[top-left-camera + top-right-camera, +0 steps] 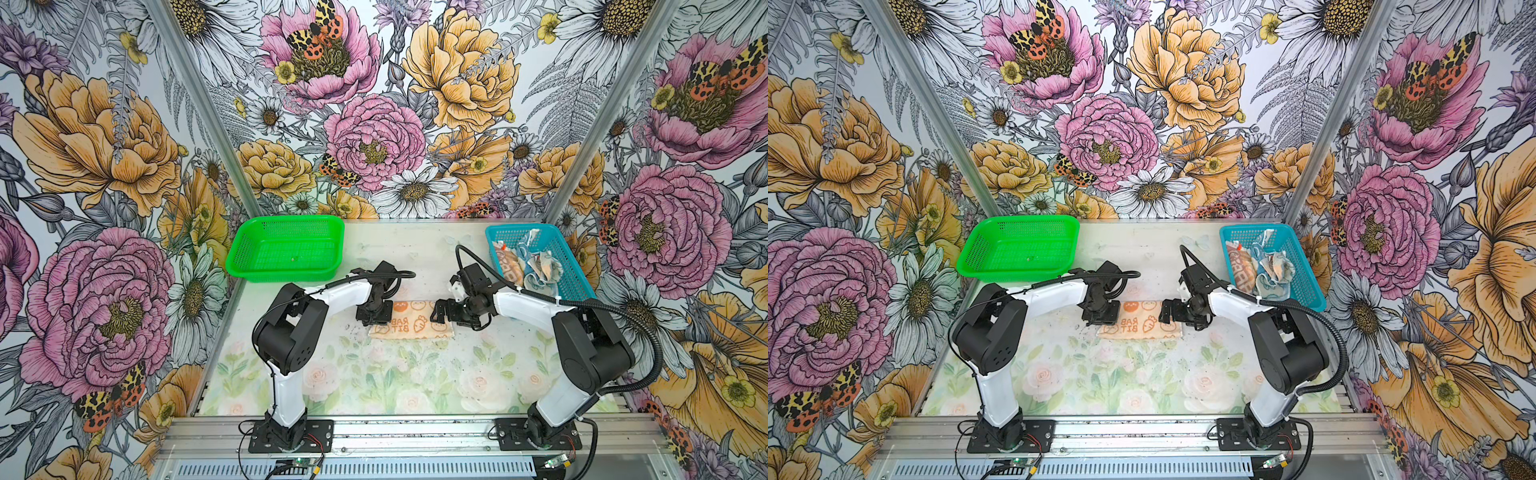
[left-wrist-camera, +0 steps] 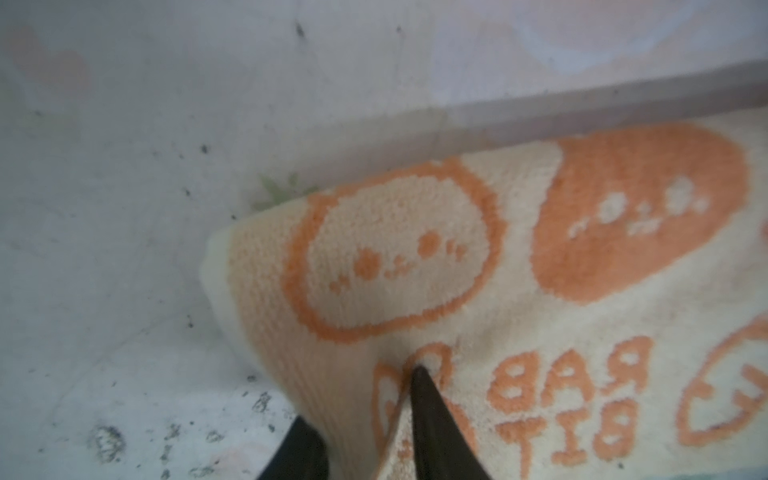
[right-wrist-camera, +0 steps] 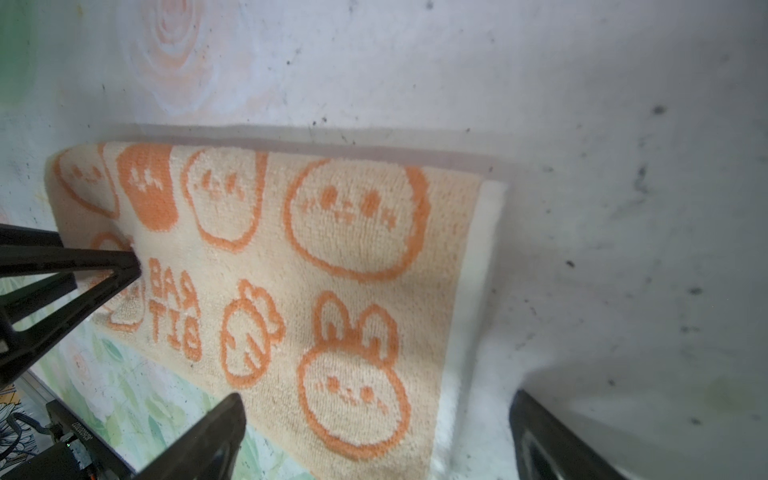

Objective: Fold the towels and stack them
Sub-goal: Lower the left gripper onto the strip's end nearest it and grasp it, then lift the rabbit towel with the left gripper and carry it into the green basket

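Top views | orange towel (image 1: 409, 327) 1 | green basket (image 1: 233, 254) 1 | blue basket (image 1: 570, 266) 1

Overhead pair; wrist close-ups, same towel (image 2: 540, 316)

I count two arms on my screens, the left arm (image 1: 291, 332) and the right arm (image 1: 590, 345). Each carries one gripper, so two in all: the left gripper (image 1: 372, 320) and the right gripper (image 1: 438, 316). I see two baskets, one green basket (image 1: 239, 249) and one blue basket (image 1: 571, 270). Towels come to three: one orange towel (image 1: 411, 326), one striped towel (image 1: 509, 266) and one teal towel (image 1: 536, 280).
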You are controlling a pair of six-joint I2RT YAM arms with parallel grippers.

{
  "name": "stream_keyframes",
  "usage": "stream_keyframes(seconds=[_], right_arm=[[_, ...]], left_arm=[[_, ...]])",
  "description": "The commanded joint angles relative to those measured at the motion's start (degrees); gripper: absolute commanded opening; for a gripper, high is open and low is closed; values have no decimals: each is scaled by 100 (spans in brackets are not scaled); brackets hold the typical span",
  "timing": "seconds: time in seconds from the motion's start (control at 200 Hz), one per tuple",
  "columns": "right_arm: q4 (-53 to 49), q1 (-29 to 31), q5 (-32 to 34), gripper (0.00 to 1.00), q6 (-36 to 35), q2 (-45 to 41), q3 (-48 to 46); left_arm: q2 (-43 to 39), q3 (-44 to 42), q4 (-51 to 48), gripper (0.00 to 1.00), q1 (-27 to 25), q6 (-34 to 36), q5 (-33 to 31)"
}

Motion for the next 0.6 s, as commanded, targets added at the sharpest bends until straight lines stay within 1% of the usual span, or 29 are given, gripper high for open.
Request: stream_keyframes(seconds=[0.0,0.06,0.145,0.2,0.42,0.48,0.5,0.595], right_arm=[[185,29,-87,99,7,-51,-97],[210,33,-111,99,13,-37,-93],[221,29,-105,99,6,-50,-71],[221,34,-127,99,-19,-51,-37],[213,30,-282,99,-193,-191,249],[212,35,-261,99,-232,-232,350],[212,28,-253,99,-241,-236,379],[212,35,-319,99,-267,-247,568]], left_arm=[[224,50,-164,15,-27,71,-181],[256,104,-215,11,-52,115,-250],[316,188,-296,8,-56,188,-299],[327,272,-390,0,-59,255,-385],[473,1061,-1225,0,-15,784,-1170],[495,1275,-1408,0,52,908,-1259],[500,1354,-1476,0,84,932,-1446],[464,1709,-1673,0,221,1118,-1695]])
